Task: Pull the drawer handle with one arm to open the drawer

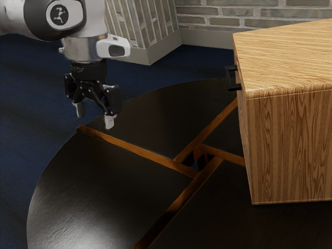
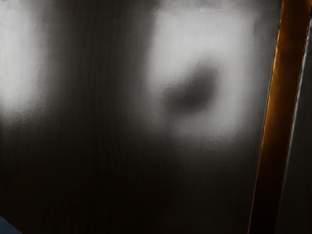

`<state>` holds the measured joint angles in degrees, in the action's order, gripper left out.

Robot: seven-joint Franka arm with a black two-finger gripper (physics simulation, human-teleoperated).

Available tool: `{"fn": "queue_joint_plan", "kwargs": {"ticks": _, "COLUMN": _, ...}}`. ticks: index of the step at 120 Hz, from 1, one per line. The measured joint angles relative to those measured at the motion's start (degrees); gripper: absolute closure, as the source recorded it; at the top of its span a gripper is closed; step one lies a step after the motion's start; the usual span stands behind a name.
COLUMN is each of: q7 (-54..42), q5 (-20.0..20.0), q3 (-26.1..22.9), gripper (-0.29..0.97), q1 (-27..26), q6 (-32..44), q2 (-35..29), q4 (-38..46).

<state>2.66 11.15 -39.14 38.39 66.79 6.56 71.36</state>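
A light wooden drawer cabinet (image 1: pixel 288 109) stands on the dark round table (image 1: pixel 104 192) at the exterior view's right. Its black handle (image 1: pixel 231 78) sticks out from the face turned toward the back left, near the top edge. The drawer front looks flush with the cabinet. My black gripper (image 1: pixel 93 117) hangs over the table's left part, far to the left of the handle, fingers pointing down and open with nothing between them. The wrist view looks straight down at the glossy dark tabletop (image 2: pixel 122 146) with an orange wooden strip (image 2: pixel 278 122) running along one side.
Orange wooden strips (image 1: pixel 171 161) cross the tabletop and meet near its middle. A jutting corner of a brick wall with a pale baseboard stands on the blue floor behind the arm. Open tabletop lies between the gripper and the cabinet.
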Motion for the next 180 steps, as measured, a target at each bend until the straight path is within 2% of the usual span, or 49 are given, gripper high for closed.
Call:
{"fn": "queue_joint_plan", "kwargs": {"ticks": 17, "q7": 0.66, "q5": -4.26, "q3": -0.04, "gripper": 0.00, "q1": 4.44, "q6": 7.39, "q2": 0.43, "q4": 0.11}}
{"fn": "queue_joint_plan", "kwargs": {"ticks": 34, "q7": 1.12, "q5": -5.82, "q3": -0.09, "gripper": 0.00, "q1": 4.52, "q6": 11.08, "q2": 0.28, "q4": -0.10}}
{"fn": "queue_joint_plan", "kwargs": {"ticks": 42, "q7": 1.55, "q5": -5.57, "q3": -0.08, "gripper": 0.00, "q1": 4.63, "q6": 11.60, "q2": -0.22, "q4": -3.47}}
{"fn": "queue_joint_plan", "kwargs": {"ticks": 49, "q7": 2.73, "q5": -5.45, "q3": -0.72, "gripper": 0.00, "q1": 5.34, "q6": 10.82, "q2": -2.95, "q4": -10.95}}
{"fn": "queue_joint_plan", "kwargs": {"ticks": 55, "q7": 3.74, "q5": -5.40, "q3": -1.63, "gripper": 0.00, "q1": 3.90, "q6": 10.08, "q2": -3.89, "q4": -12.70}}
{"fn": "queue_joint_plan", "kwargs": {"ticks": 76, "q7": 9.41, "q5": -6.08, "q3": -2.31, "gripper": 0.00, "q1": -4.77, "q6": 8.52, "q2": -1.64, "q4": -9.94}}
{"fn": "queue_joint_plan", "kwargs": {"ticks": 102, "q7": 19.85, "q5": -8.29, "q3": -1.83, "gripper": 0.00, "q1": -3.32, "q6": 10.77, "q2": -1.23, "q4": -9.97}}
{"fn": "queue_joint_plan", "kwargs": {"ticks": 125, "q7": 26.49, "q5": -10.41, "q3": -0.51, "gripper": 0.01, "q1": -3.28, "q6": 18.35, "q2": -1.90, "q4": -4.96}}
{"fn": "queue_joint_plan", "kwargs": {"ticks": 146, "q7": 36.62, "q5": -13.58, "q3": -1.64, "gripper": 0.01, "q1": -3.54, "q6": 26.55, "q2": -2.72, "q4": 0.37}}
{"fn": "queue_joint_plan", "kwargs": {"ticks": 160, "q7": 42.17, "q5": -13.27, "q3": -7.47, "gripper": 0.00, "q1": -2.90, "q6": 33.53, "q2": -0.14, "q4": 3.56}}
{"fn": "queue_joint_plan", "kwargs": {"ticks": 168, "q7": 45.39, "q5": -8.22, "q3": -17.82, "gripper": 0.00, "q1": 1.25, "q6": 35.73, "q2": 4.65, "q4": 2.46}}
{"fn": "queue_joint_plan", "kwargs": {"ticks": 180, "q7": 49.95, "q5": -1.47, "q3": -32.96, "gripper": 0.00, "q1": 11.40, "q6": 37.37, "q2": 9.44, "q4": 1.55}}
